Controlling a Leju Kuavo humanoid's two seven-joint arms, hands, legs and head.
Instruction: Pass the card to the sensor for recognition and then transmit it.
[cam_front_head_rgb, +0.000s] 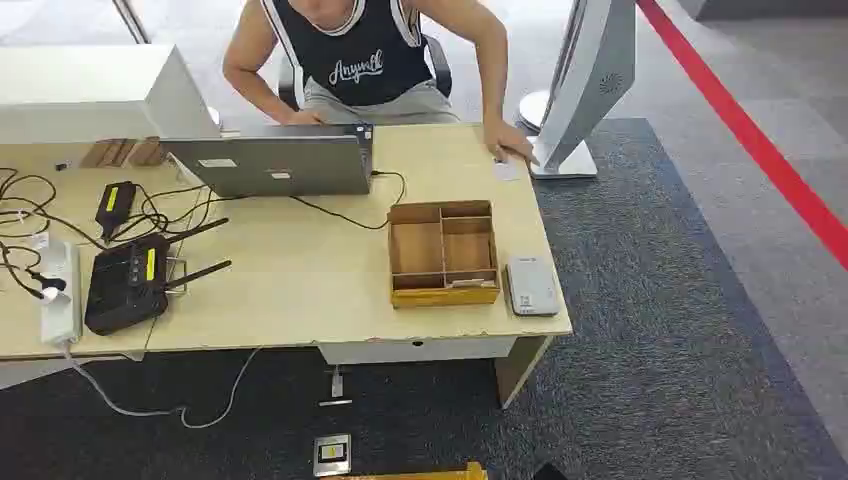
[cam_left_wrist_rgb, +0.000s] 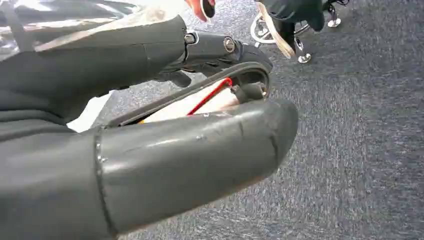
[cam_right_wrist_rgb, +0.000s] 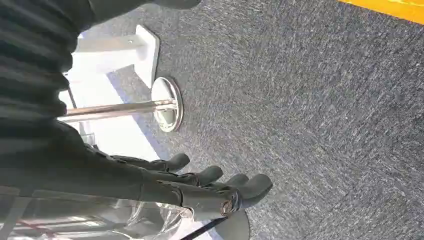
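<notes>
Carpet (cam_front_head_rgb: 680, 330): dark grey, lying beyond the fingertips of both robot hands in the wrist views.

Desk (cam_front_head_rgb: 300, 290): pale wood, bearing the laptop, divided box, router, sensor and card.

Person (cam_front_head_rgb: 360, 50): seated at the far side of the desk, one hand (cam_front_head_rgb: 512, 143) reaching onto its far right corner.

Laptop (cam_front_head_rgb: 280, 165): grey, open, lid back towards the head view.

Left hand (cam_left_wrist_rgb: 190, 145): thick grey thumb (cam_left_wrist_rgb: 200, 155) close in front, dark fingers (cam_left_wrist_rgb: 215, 47) behind it, tips curled towards the thumb. Whether anything is held in the narrow gap cannot be told.

Right hand (cam_right_wrist_rgb: 165, 185): fingers (cam_right_wrist_rgb: 210, 175) nearly straight, side by side, slightly apart, holding nothing. A round metal foot (cam_right_wrist_rgb: 167, 104) lies near them on the carpet.

Divided box (cam_front_head_rgb: 443, 252): shallow wooden compartments, near the desk's right end.

Router (cam_front_head_rgb: 125, 285): black, with antennas, at the left end.

Sensor (cam_front_head_rgb: 531, 285): flat white unit just beside the box's right wall, well apart from the person's fingers.

Card (cam_front_head_rgb: 507, 171): small and white, flat on the desk, touching the person's fingertips.
</notes>
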